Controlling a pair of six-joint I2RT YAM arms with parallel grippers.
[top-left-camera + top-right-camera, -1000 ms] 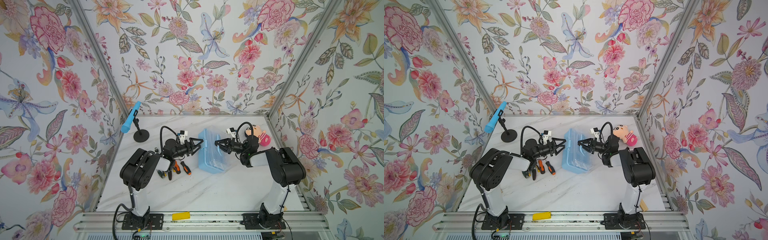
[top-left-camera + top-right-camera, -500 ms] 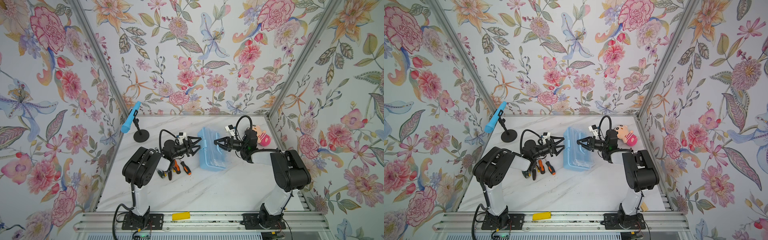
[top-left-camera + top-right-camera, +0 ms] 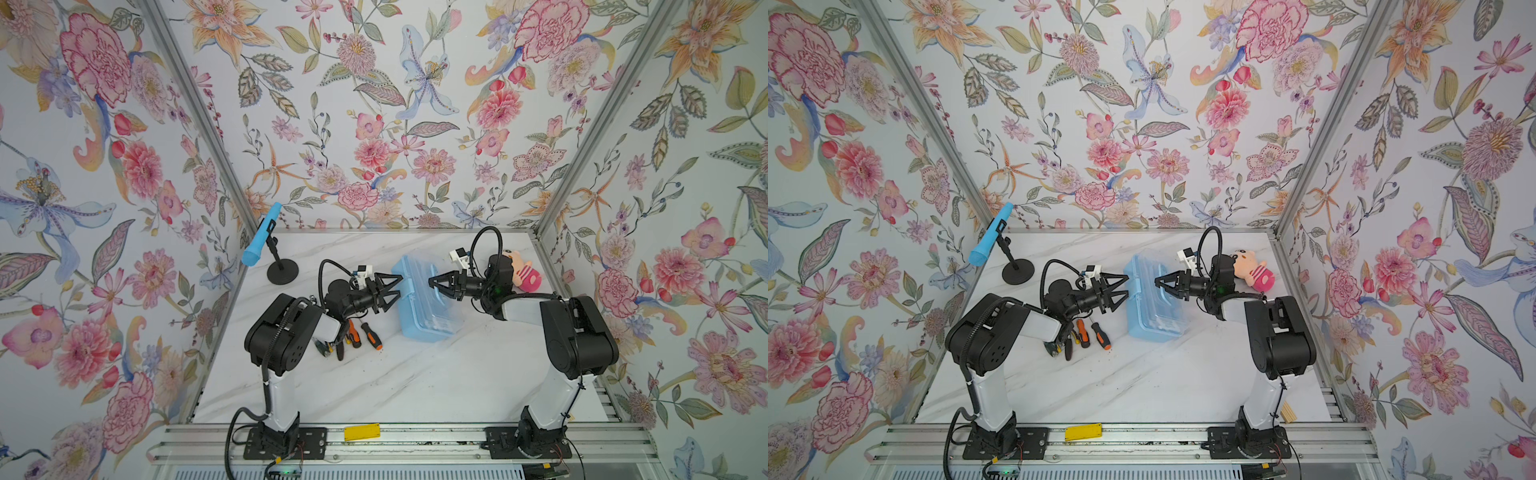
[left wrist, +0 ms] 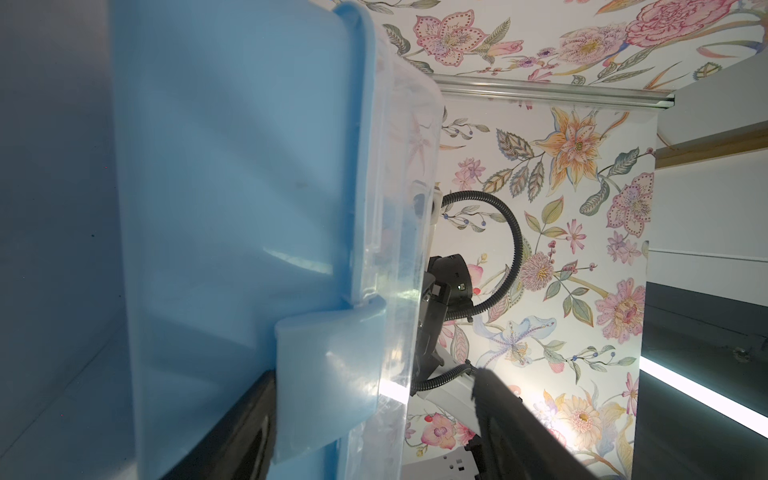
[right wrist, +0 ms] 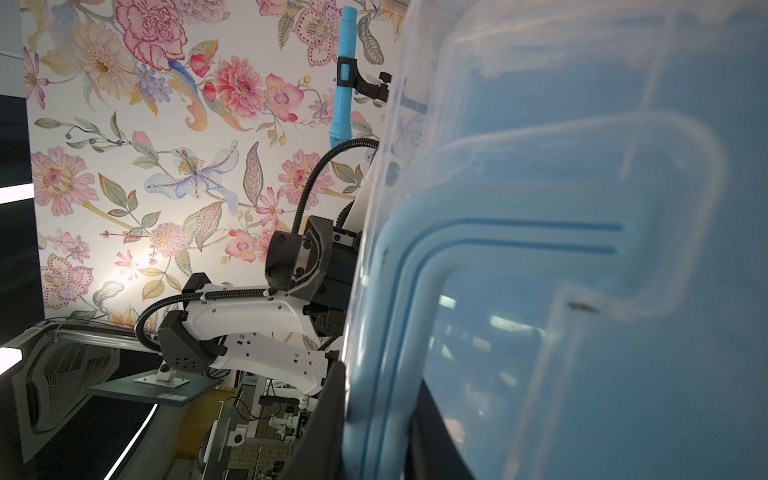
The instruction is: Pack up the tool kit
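The tool kit [image 3: 428, 316] [image 3: 1154, 316] is a light-blue box with a clear lid, lying in the middle of the table between both arms. My right gripper [image 3: 432, 282] [image 3: 1157, 282] [image 5: 376, 419] is shut on its blue handle [image 5: 399, 332]. My left gripper [image 3: 397, 286] [image 3: 1125, 286] [image 4: 374, 399] stands open at the opposite side, with the box's blue latch [image 4: 328, 365] and lid edge between its fingers. Orange-black screwdrivers [image 3: 372, 336] [image 3: 1100, 334] lie with other tools under the left arm, partly hidden by it.
A blue microphone [image 3: 259, 241] on a black stand [image 3: 282, 272] is at the back left. A pink plush doll [image 3: 521, 272] lies behind the right arm. A yellow tag [image 3: 361, 432] sits on the front rail. Floral walls enclose three sides.
The left gripper's jaws have widened a little around the box's edge. The right wrist has shifted slightly toward the back, still gripping the handle. The box has barely moved.
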